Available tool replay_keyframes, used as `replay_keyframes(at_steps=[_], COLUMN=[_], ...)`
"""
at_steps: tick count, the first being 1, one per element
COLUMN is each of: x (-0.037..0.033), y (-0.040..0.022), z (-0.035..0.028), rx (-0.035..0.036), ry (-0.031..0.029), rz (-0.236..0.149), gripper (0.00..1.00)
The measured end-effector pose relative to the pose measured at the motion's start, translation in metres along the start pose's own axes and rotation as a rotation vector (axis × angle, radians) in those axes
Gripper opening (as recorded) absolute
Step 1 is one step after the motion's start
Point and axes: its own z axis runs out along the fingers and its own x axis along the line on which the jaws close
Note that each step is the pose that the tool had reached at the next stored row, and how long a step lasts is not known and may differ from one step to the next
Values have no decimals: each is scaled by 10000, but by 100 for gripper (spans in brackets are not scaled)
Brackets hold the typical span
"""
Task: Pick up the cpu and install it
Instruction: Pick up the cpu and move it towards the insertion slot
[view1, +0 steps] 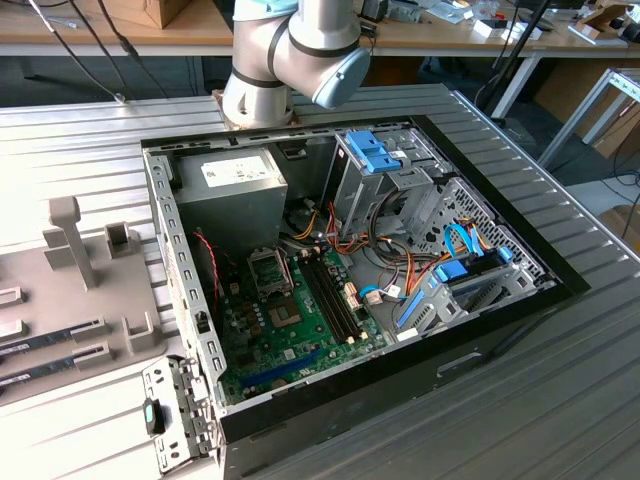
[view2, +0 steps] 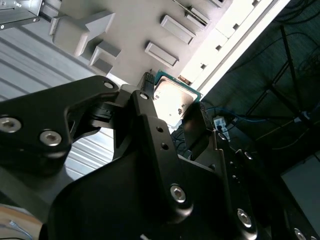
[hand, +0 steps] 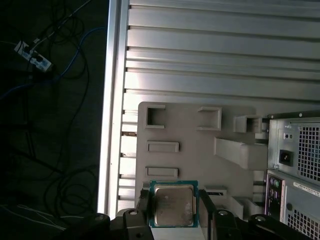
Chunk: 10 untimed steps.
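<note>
over grey tray (hand: 200, 165), cpu (hand: 173, 204) in tool (hand: 174, 214), lid up

A robotics lab, as I see it from my station.
My feeds show a ribbed metal worktable (view1: 560, 400) carrying an opened computer case (view1: 400, 367) and a grey parts fixture (view1: 120, 290), wooden benches (view1: 15, 30) behind, and loose cables (hand: 82, 37) on the floor.

Exterior view o/looks case (view1: 400, 385); both wrist views nr cpu (view2: 172, 100) (hand: 173, 205).

Grey slotted fixture tray (hand: 200, 160): ahead of the claw (hand: 173, 210). Open computer case (hand: 295, 145): beside tray. Ribbed metal surface (hand: 225, 60): under both.
</note>
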Motion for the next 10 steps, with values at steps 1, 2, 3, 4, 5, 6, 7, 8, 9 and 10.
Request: replay_keyframes(at_steps=[1, 2, 3, 4, 5, 6, 7, 8, 9, 10], x=[0, 0, 0, -1, -1, -2, -4, -6, -9, -14], y=[0, 0, 0, -1, -1, -2, -2, -4, -8, -14], z=[-1, -1, -2, -2, -2, -2, -2, -2, -2, -2], rx=[0, 0, 0, 1, 1, 3, 4, 7, 10, 11], ry=[0, 1, 1, 1, 0, 2, 2, 1, 2, 2], rz=[0, 0, 0, 0, 0, 0, 0, 0, -1, -1], gripper=[47, 47, 47, 47, 47, 47, 47, 47, 47, 47])
